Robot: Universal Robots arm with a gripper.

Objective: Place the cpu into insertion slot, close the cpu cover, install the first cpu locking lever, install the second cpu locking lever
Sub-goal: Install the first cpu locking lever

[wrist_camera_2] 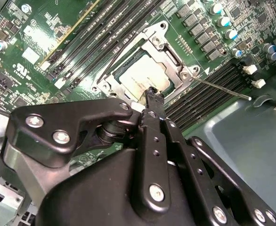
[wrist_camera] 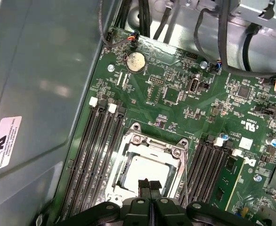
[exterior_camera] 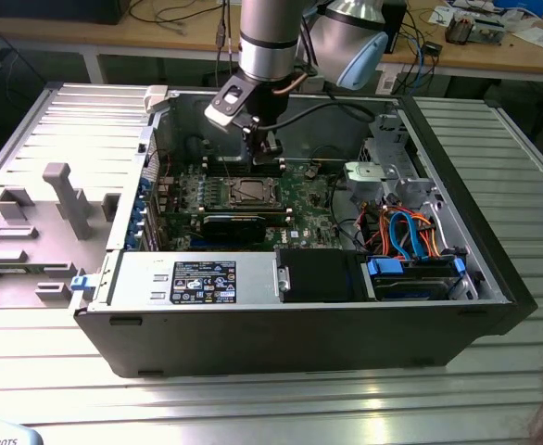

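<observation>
Cpu (wrist_camera: pixel 145 170) just beneath the closed fingers (wrist_camera: pixel 142 187)

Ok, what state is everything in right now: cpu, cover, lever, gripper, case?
cpu: seated in the slot
cover: down over the cpu
lever: not latched, sticking out free
gripper: shut, tips at the cover's edge
case: side open

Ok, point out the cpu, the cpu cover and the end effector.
cpu (wrist_camera: pixel 145 168): first wrist view, middle of its silver top.
cpu cover (wrist_camera: pixel 153 146): first wrist view, one bar of its metal frame.
end effector (wrist_camera: pixel 149 184): first wrist view, between its shut fingertips.
</observation>
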